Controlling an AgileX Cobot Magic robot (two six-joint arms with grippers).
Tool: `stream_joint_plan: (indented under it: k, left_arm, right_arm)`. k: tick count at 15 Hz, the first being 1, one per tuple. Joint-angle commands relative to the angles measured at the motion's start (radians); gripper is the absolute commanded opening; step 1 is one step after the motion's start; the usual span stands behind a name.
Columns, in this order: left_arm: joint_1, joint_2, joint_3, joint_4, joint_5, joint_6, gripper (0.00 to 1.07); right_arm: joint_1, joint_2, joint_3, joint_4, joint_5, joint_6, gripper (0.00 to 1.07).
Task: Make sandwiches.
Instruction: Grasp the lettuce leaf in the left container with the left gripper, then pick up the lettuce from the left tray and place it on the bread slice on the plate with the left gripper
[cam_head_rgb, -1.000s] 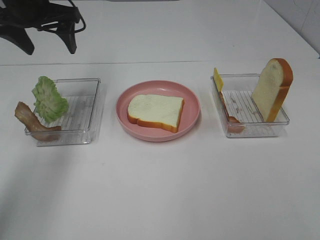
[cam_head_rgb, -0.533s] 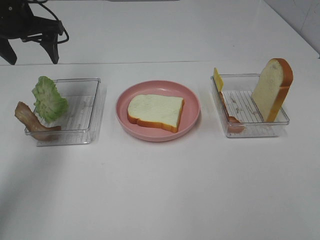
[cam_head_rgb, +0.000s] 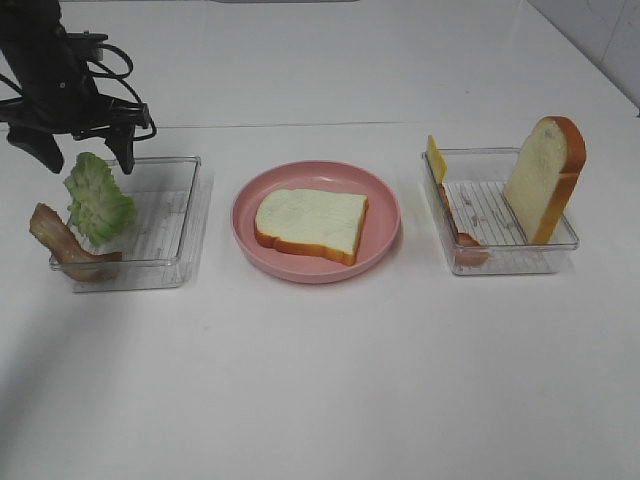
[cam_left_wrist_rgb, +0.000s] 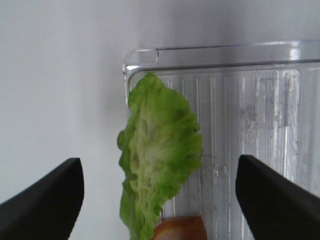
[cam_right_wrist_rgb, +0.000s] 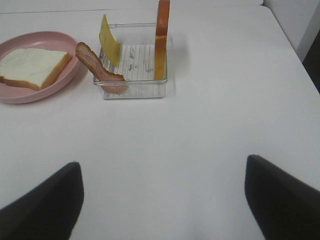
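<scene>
The left claw (cam_head_rgb: 84, 158) is spread wide. Its two black fingers (cam_head_rgb: 120, 150) stand one on each side of the top edge of the green ruffled toy lettuce leaf (cam_head_rgb: 98, 200). The left wrist view shows clear space between each fingertip and the leaf, so this claw holds nothing and touches nothing. The leaf stands on edge inside the clear ribbed plastic tray (cam_head_rgb: 172, 215) on the left arm's side of the round pink plate (cam_head_rgb: 385, 205), propped at the tray wall farthest from the plate. A brown-red toy bacon strip (cam_head_rgb: 60, 243) lies just beside the foot of the leaf, draped over that same far wall with one end outside the tray. The plate sits mid-way across the white table (cam_head_rgb: 320, 380). On it a white toy bread slice with orange-brown crust (cam_head_rgb: 310, 222) lies flat, its top face bare. On the right arm's side of the plate is a second clear plastic tray (cam_head_rgb: 505, 262). In it an upright bread slice (cam_head_rgb: 545, 180) leans at the wall farthest from the plate. A yellow square cheese slice (cam_head_rgb: 436, 158) is tilted up at the wall nearest the plate, rising above the rim. A second bacon strip (cam_head_rgb: 462, 240) runs along that near wall. The right claw (cam_right_wrist_rgb: 160, 200) is likewise spread wide with only bare table between its fingers, well apart from the plate and the second tray.
</scene>
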Motion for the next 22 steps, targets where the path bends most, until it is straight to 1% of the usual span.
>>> stream_joint_plan:
  k: [1,4,7,8,9,12,13,16,18,19,22]
  left_arm:
    - [-0.001,0.014,0.0,0.01,-0.011,-0.007,0.73]
    - [-0.001,0.036,0.0,0.01,-0.004,0.003,0.72]
    - [-0.001,0.036,0.0,0.01,-0.007,0.003,0.57]
    - [-0.001,0.036,0.0,0.01,-0.008,0.003,0.45]
    - [-0.001,0.036,0.0,0.01,-0.008,0.003,0.4]
    - [-0.001,0.036,0.0,0.01,-0.008,0.003,0.11]
    - [-0.001,0.034,0.0,0.005,-0.003,-0.012,0.0]
    - [-0.001,-0.001,-0.002,-0.021,-0.004,-0.011,0.0]
    - [-0.001,-0.022,-0.021,-0.047,0.003,0.002,0.0]
    - [-0.002,-0.039,-0.051,-0.074,0.012,0.008,0.0]
    - [-0.002,-0.081,-0.101,-0.223,-0.013,0.03,0.0]
  right_arm:
    - [-0.008,-0.011,0.001,0.001,-0.006,-0.007,0.83]
    - [-0.008,-0.011,0.001,0.001,-0.006,-0.007,0.83]
    - [-0.008,-0.011,0.001,0.001,-0.006,-0.007,0.83]
    - [-0.008,-0.011,0.001,0.001,-0.006,-0.007,0.83]
    - [-0.008,-0.011,0.001,0.001,-0.006,-0.007,0.83]
    - [-0.008,-0.011,0.001,0.001,-0.006,-0.007,0.83]
    - [-0.008,-0.011,0.001,0.001,-0.006,-0.007,0.83]
    - [-0.008,-0.011,0.001,0.001,-0.006,-0.007,0.83]
    - [-0.008,-0.011,0.001,0.001,-0.006,-0.007,0.83]
    - [-0.008,-0.011,0.001,0.001,-0.006,-0.007,0.83]
    - [-0.008,-0.011,0.001,0.001,-0.006,-0.007,0.83]
